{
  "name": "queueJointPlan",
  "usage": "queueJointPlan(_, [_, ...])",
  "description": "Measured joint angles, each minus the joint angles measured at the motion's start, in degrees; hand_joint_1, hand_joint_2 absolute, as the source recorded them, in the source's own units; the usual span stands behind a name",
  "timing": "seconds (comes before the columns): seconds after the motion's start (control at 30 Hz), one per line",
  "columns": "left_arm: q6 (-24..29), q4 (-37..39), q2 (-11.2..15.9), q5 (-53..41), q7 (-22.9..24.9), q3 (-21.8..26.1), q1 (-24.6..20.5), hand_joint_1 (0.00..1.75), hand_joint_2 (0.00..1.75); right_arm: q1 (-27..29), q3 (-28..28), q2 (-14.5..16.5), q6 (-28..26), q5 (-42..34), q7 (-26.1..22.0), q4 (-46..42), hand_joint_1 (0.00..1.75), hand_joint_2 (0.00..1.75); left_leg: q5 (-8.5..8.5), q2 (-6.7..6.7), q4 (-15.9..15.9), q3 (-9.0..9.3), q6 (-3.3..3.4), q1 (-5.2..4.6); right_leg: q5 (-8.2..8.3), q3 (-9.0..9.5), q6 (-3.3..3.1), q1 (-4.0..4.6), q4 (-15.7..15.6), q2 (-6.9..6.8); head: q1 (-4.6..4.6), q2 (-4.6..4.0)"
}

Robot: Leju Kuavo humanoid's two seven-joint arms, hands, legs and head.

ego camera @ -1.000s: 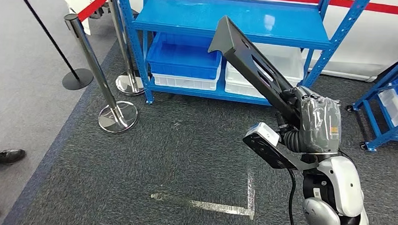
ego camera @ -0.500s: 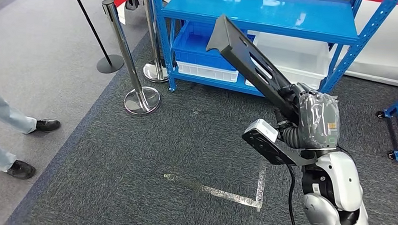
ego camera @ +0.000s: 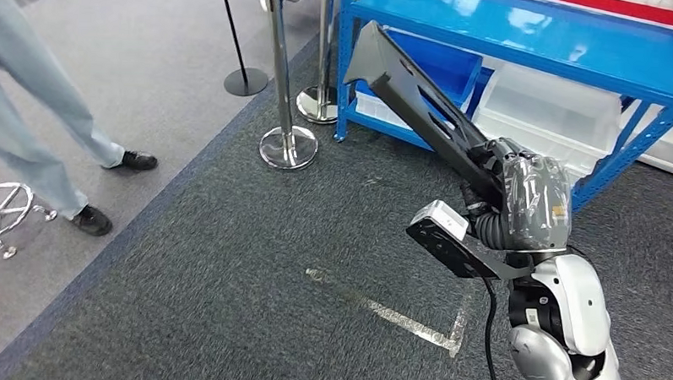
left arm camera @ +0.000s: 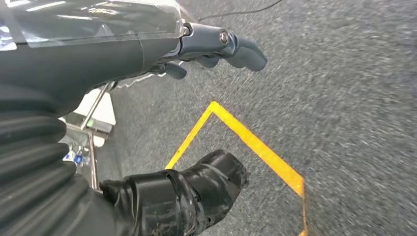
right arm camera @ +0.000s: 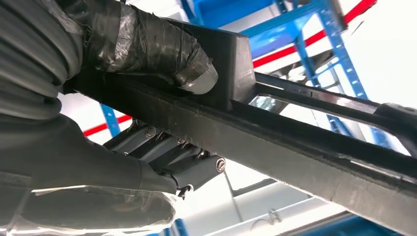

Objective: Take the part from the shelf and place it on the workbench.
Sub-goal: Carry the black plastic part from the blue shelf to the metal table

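The long black part (ego camera: 420,108), clamped at its lower end in the right hand (ego camera: 519,201), angles toward 11 o'clock as the blue shelf (ego camera: 524,32) slides toward 1 o'clock, suggesting a turn in search of the bench; left hand (left arm camera: 147,98) spread, empty.

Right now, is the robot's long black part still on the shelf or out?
Out. The right hand grips the black part, holding it slanted up above the carpet, in front of the blue shelf.
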Motion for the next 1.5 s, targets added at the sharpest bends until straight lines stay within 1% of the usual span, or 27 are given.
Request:
queueJointPlan(0.03, [0.0, 0.0, 0.0, 0.0, 0.0, 0.0, -0.1, 0.00, 1.75, 0.0, 0.0, 0.0, 0.0, 0.0, 0.0, 0.0, 1.75, 1.75, 0.68, -0.55, 0.1, -0.96, 0.14, 0.00, -2.20, -0.64, 0.12, 0.00, 3.4, 0.69, 0.07, 0.00])
queueJointPlan(0.07, [0.0, 0.0, -0.1, 0.0, -0.1, 0.0, -0.1, 0.00, 1.75, 0.0, 0.0, 0.0, 0.0, 0.0, 0.0, 0.1, 1.75, 1.75, 1.32, -1.23, 0.4, -1.98, 0.09, 0.00, -3.15, -0.84, 0.23, 0.01, 6.0, 0.95, 0.11, 0.00])
queueJointPlan(0.1, [0.0, 0.0, -0.1, 0.0, -0.1, 0.0, -0.1, 0.00, 1.75, 0.0, 0.1, 0.0, 0.1, 0.0, 0.0, 0.1, 1.75, 1.75, 1.92, -1.90, 0.7, -3.05, 0.01, 0.03, -2.70, -0.28, 0.30, -0.01, 7.0, 1.04, 0.12, 0.00])
queueJointPlan(0.17, [0.0, 0.0, -0.2, 0.0, -0.2, 0.0, 0.0, 0.00, 1.75, 0.0, 0.1, 0.0, 0.1, 0.0, 0.0, 0.2, 1.75, 1.75, 2.95, -3.31, 1.4, -5.21, -0.38, 0.20, 0.03, 3.45, 0.31, -0.17, 3.7, 1.55, 0.15, 0.00])
queueJointPlan(0.23, [-0.3, 0.0, -0.3, 0.0, -0.6, 0.0, 0.0, 0.00, 1.75, -0.2, 0.1, 0.0, 0.2, 0.0, 0.0, 0.1, 1.75, 1.75, 3.74, -4.61, 2.3, -7.11, -1.01, 0.29, 0.25, 8.21, 0.06, -0.40, -3.1, 3.77, 0.07, 0.01])
queueJointPlan(0.27, [-0.6, 0.0, -0.3, 0.0, -0.8, 0.0, 0.0, 0.00, 1.75, -0.3, 0.2, 0.0, 0.3, 0.0, 0.1, 0.1, 1.75, 1.75, 4.14, -5.22, 2.7, -7.73, -1.38, 0.28, -0.34, 9.59, -0.10, -0.43, -5.5, 4.63, 0.08, 0.01])
queueJointPlan(0.3, [-0.8, 0.0, -0.3, -0.1, -1.0, 0.0, 0.0, 0.00, 1.75, -0.4, 0.2, 0.0, 0.3, 0.0, 0.1, 0.1, 1.75, 1.75, 4.62, -5.78, 2.8, -8.14, -1.76, 0.27, -0.98, 10.03, -0.32, -0.36, -6.6, 5.08, 0.08, 0.01])
queueJointPlan(0.37, [-1.3, 0.0, -0.3, -0.1, -1.3, 0.0, 0.2, 0.00, 1.75, -0.5, 0.2, -0.1, 0.4, 0.0, 0.3, 0.1, 1.75, 1.75, 5.55, -6.76, 2.7, -8.58, -2.38, 0.41, -0.49, 9.75, -0.91, -0.32, -6.9, 3.90, 0.25, 0.01])
queueJointPlan(0.43, [-1.6, 0.0, -0.4, -0.1, -1.4, 0.0, 0.5, 0.00, 1.75, -0.6, 0.2, -0.1, 0.4, 0.0, 0.5, 0.1, 1.75, 1.75, 4.09, -5.29, 4.5, -9.60, -2.95, 0.45, 0.39, 9.47, -1.59, -0.50, -7.2, 2.49, -0.08, 0.00])
queueJointPlan(0.5, [-1.8, 0.0, -0.5, 0.0, -1.4, 0.0, 0.5, 0.00, 1.75, -0.7, 0.2, -0.1, 0.5, 0.0, 0.6, 0.0, 1.75, 1.75, -0.29, -2.59, 10.1, -11.65, -3.62, 0.60, 1.01, 8.96, -2.05, -0.51, -7.3, 1.09, -0.56, 0.00])
queueJointPlan(0.57, [-1.6, 0.0, -0.5, 0.1, -1.0, 0.0, 0.5, 0.00, 1.75, -0.7, 0.3, -0.2, 0.6, 0.1, 0.7, -0.1, 1.75, 1.75, -3.28, -1.49, 16.4, -13.30, -4.20, 1.00, 1.42, 8.31, -2.17, -0.46, -7.3, -0.38, -0.67, 0.00])
queueJointPlan(0.6, [-1.1, 0.0, -0.6, 0.2, -0.6, 0.0, 0.5, 0.00, 1.75, -0.7, 0.3, -0.2, 0.7, 0.3, 0.7, -0.1, 1.75, 1.75, -3.25, -1.24, 17.5, -13.05, -4.38, 1.15, 1.60, 8.02, -2.09, -0.47, -7.3, -1.11, -0.68, 0.00])
queueJointPlan(0.63, [-0.4, 0.0, -0.7, 0.3, 0.0, 0.0, 0.5, 0.00, 1.75, -0.7, 0.5, -0.2, 0.8, 0.6, 0.8, -0.1, 1.75, 1.75, -2.36, -0.99, 16.6, -11.69, -4.47, 1.26, 1.75, 7.79, -1.98, -0.50, -7.3, -1.85, -0.69, 0.00])
queueJointPlan(0.73, [0.9, 0.0, -1.1, 0.5, 1.1, 0.0, 0.4, 0.00, 1.75, -1.6, 2.0, 0.1, 0.8, 1.9, 1.1, -0.1, 1.75, 1.75, 0.10, 1.93, 6.3, -4.16, -3.98, 0.93, 2.00, 7.59, -1.57, -0.41, -7.3, -3.88, -0.69, 0.00])
queueJointPlan(0.8, [1.0, 0.0, -1.2, 0.6, 1.3, 0.0, 0.2, 0.00, 1.75, -2.4, 3.1, 0.5, 0.8, 2.6, 1.2, 0.0, 1.75, 1.75, -0.11, 3.23, 3.0, -2.33, -3.11, 0.22, 2.13, 7.67, -1.12, -0.24, -7.4, -5.06, -0.62, 0.00])
queueJointPlan(0.87, [0.9, 0.0, -1.2, 0.6, 1.4, 0.0, 0.3, 0.00, 1.75, -2.8, 3.9, 0.9, 0.8, 2.9, 1.2, 0.2, 1.75, 1.75, 0.15, 2.15, 2.5, -2.55, -2.16, -0.10, 2.29, 7.93, -0.50, -0.12, -7.7, -6.41, -0.60, 0.00])
queueJointPlan(0.9, [0.9, 0.0, -1.3, 0.6, 1.4, 0.0, 0.4, 0.00, 1.75, -2.9, 4.3, 1.0, 0.7, 2.9, 1.2, 0.2, 1.75, 1.75, 0.36, 1.46, 1.9, -2.51, -1.70, 0.04, 2.07, 7.98, -0.13, -0.16, -7.6, -6.39, -0.59, 0.00])
queueJointPlan(0.97, [0.6, 0.0, -1.4, 0.7, 1.7, 0.0, 0.6, 0.00, 1.75, -3.4, 4.9, 1.2, 0.6, 3.1, 1.2, 0.4, 1.75, 1.75, 1.00, 0.15, 1.1, -2.35, -0.93, 0.34, 0.11, 6.81, 0.40, -0.24, -5.0, -3.89, -0.35, 0.00])
queueJointPlan(1.03, [-0.1, 0.0, -1.5, 0.7, 2.0, 0.0, 0.5, 0.00, 1.75, -4.1, 5.8, 1.4, 0.5, 3.5, 1.2, 0.8, 1.75, 1.75, 1.38, -1.04, 0.8, -2.58, -0.47, 0.41, -3.16, 3.59, 0.46, -0.30, 1.6, -0.54, -0.08, 0.00])
queueJointPlan(1.1, [-0.8, 0.0, -1.5, 0.7, 2.3, 0.0, 0.5, 0.00, 1.75, -4.4, 6.8, 1.8, 0.3, 3.9, 1.2, 1.6, 1.75, 1.75, 1.52, -2.42, 1.0, -2.91, -0.28, 0.33, -4.30, 1.15, 0.40, -0.29, 6.6, 0.62, 0.02, 0.00])
queueJointPlan(1.17, [-1.3, 0.0, -1.5, 0.7, 2.3, 0.0, 0.5, 0.00, 1.75, -4.7, 7.5, 2.2, 0.1, 4.2, 1.4, 2.3, 1.75, 1.75, 1.53, -4.11, 1.5, -3.18, -0.30, 0.32, -1.67, 2.04, 0.29, -0.39, 4.4, 1.13, 0.03, 0.00])
queueJointPlan(1.23, [-2.0, -0.1, -1.7, 0.7, 1.5, 0.0, 0.6, 0.00, 1.75, -5.1, 8.0, 2.4, 0.0, 4.3, 1.8, 2.7, 1.75, 1.75, 1.36, -5.73, 2.4, -3.66, -0.61, 0.30, 1.61, 4.94, 0.12, -0.61, -2.0, 3.01, 0.02, 0.00])
queueJointPlan(1.3, [-3.2, -0.2, -1.8, 0.7, -0.5, 0.0, 0.6, 0.00, 1.75, -5.3, 8.2, 2.5, -0.3, 4.4, 2.0, 2.8, 1.75, 1.75, 1.36, -7.15, 3.1, -4.46, -1.23, 0.47, 2.26, 6.64, -0.05, -0.68, -5.9, 4.95, -0.06, 0.01])
queueJointPlan(1.37, [-4.5, -0.2, -1.8, 0.8, -2.5, 0.1, 0.9, 0.00, 1.75, -5.3, 8.3, 2.5, -0.4, 4.4, 2.6, 2.6, 1.75, 1.75, 1.75, -8.51, 3.1, -5.12, -2.03, 0.82, 1.97, 6.93, -0.45, -0.50, -6.7, 4.71, -0.09, 0.01])
queueJointPlan(1.4, [-5.1, -0.3, -1.8, 0.8, -3.3, 0.1, 1.2, 0.00, 1.75, -5.2, 8.3, 2.4, -0.4, 4.4, 3.0, 2.4, 1.75, 1.75, 1.88, -8.60, 3.1, -5.37, -2.34, 0.96, 2.17, 7.05, -0.77, -0.49, -6.9, 4.07, -0.05, 0.00])
queueJointPlan(1.43, [-5.8, -0.3, -1.8, 0.8, -4.1, 0.1, 1.4, 0.00, 1.75, -5.0, 8.3, 2.4, -0.3, 4.4, 3.5, 2.1, 1.75, 1.75, 1.63, -7.76, 3.5, -5.68, -2.63, 0.87, 2.34, 7.23, -1.07, -0.60, -7.1, 3.50, -0.16, 0.00])
queueJointPlan(1.5, [-7.3, -0.5, -1.7, 0.8, -6.2, 0.1, 1.6, 0.00, 1.75, -3.9, 8.1, 1.8, 0.0, 3.9, 4.1, 0.7, 1.75, 1.75, -0.69, -4.16, 7.5, -7.58, -3.10, 0.78, 2.62, 7.49, -1.54, -0.75, -7.5, 2.16, -0.66, 0.00])
